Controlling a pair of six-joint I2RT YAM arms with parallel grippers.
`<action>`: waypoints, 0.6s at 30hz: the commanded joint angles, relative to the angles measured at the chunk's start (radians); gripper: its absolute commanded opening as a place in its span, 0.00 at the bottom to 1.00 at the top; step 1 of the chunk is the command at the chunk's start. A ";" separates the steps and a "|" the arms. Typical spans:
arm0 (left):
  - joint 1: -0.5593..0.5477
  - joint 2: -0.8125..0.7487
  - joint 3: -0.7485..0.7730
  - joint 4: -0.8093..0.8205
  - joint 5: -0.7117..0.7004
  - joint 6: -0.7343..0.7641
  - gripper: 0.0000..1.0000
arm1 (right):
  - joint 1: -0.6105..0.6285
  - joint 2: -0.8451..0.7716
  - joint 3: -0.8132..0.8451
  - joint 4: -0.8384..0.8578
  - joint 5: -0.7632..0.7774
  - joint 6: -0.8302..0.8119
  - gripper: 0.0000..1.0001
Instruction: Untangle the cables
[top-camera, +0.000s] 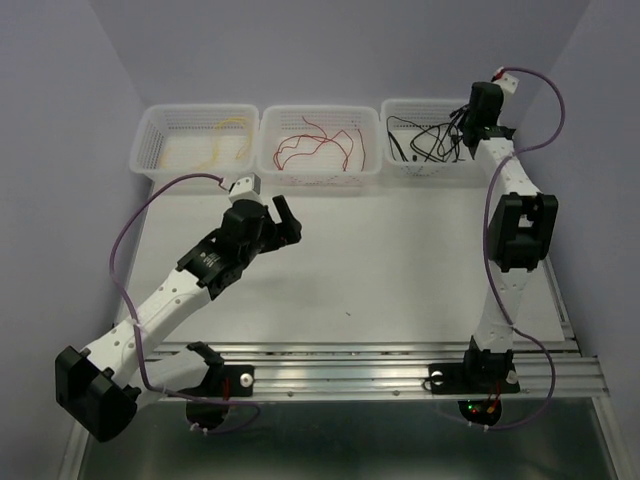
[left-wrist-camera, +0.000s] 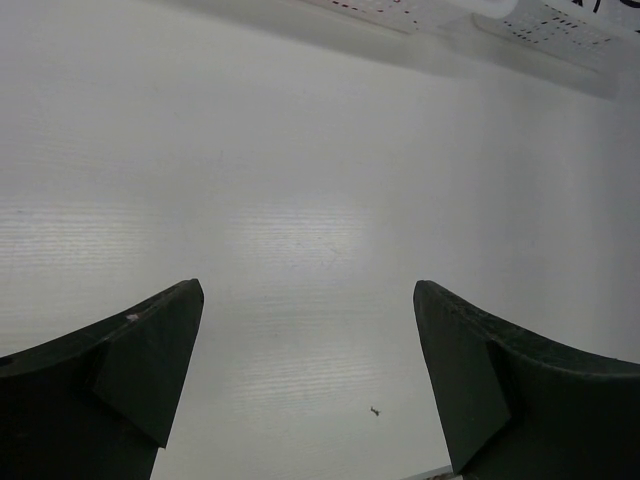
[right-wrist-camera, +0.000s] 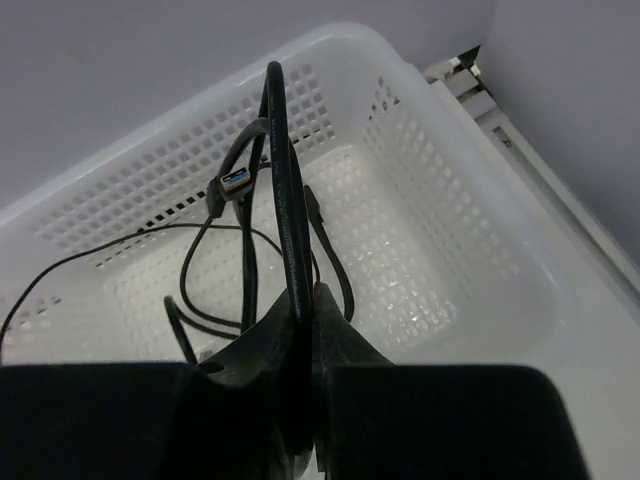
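The one-o'clock basket (top-camera: 425, 172) is glossy perforated plastic; the table (top-camera: 400, 260), smooth and matt. The black cable (right-wrist-camera: 285, 190) has a smooth, faintly shiny sheath; the six-o'clock rail (top-camera: 380, 362), bare metal.

Cables (top-camera: 432, 140) lie in three baskets (top-camera: 320, 107), side by side.

This was a robot lab cell. Plain lavender walls (top-camera: 60, 80) boxed in a white table (top-camera: 380, 270), with an aluminium mounting rail (top-camera: 350, 372) at six o'clock, baskets (top-camera: 320, 176) at twelve.
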 joint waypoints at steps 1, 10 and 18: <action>0.007 0.010 0.031 0.008 -0.018 -0.015 0.99 | 0.003 0.160 0.212 -0.046 0.074 0.052 0.05; 0.009 -0.025 0.034 -0.025 -0.034 -0.020 0.99 | -0.006 0.121 0.229 -0.154 0.133 0.070 1.00; 0.010 -0.074 0.019 -0.041 -0.082 -0.026 0.99 | -0.006 -0.233 -0.053 -0.155 0.111 0.070 1.00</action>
